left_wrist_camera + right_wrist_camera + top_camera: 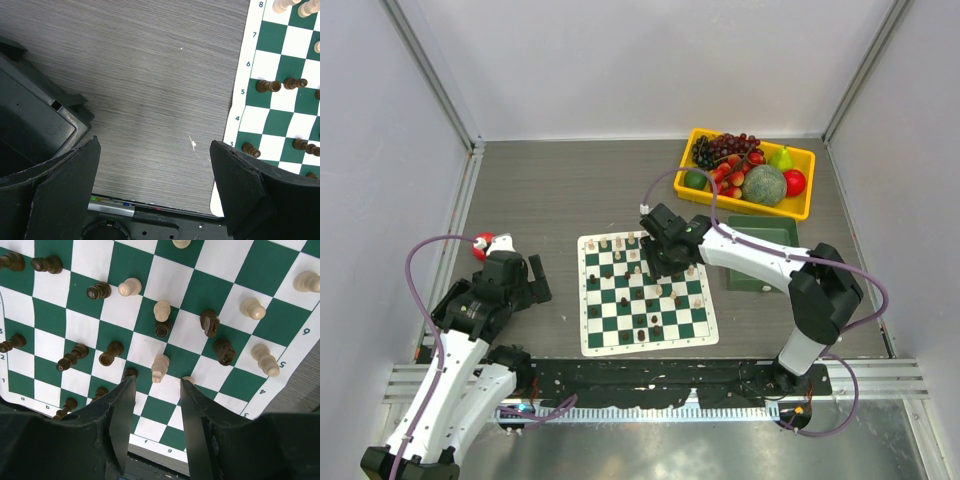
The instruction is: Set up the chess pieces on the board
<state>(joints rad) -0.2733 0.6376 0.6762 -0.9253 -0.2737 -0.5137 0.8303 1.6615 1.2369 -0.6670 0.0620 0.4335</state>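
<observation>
The green-and-white board [645,293] lies mid-table with cream and dark chess pieces scattered over it. My right gripper [665,262] hovers over the board's far middle, open and empty. In the right wrist view its jaws [157,385] stand apart above a cream piece [160,367]; dark pieces [73,356] and other cream pieces [129,287] stand or lie around. My left gripper [525,277] is open and empty over bare table left of the board. The left wrist view shows the board's left edge [240,100] with dark pieces [268,86].
A yellow tray of toy fruit [748,170] stands at the back right. A dark green bin [760,250] sits right of the board under the right arm. A red-and-white ball [482,244] lies at the left. A dark box [30,120] shows in the left wrist view.
</observation>
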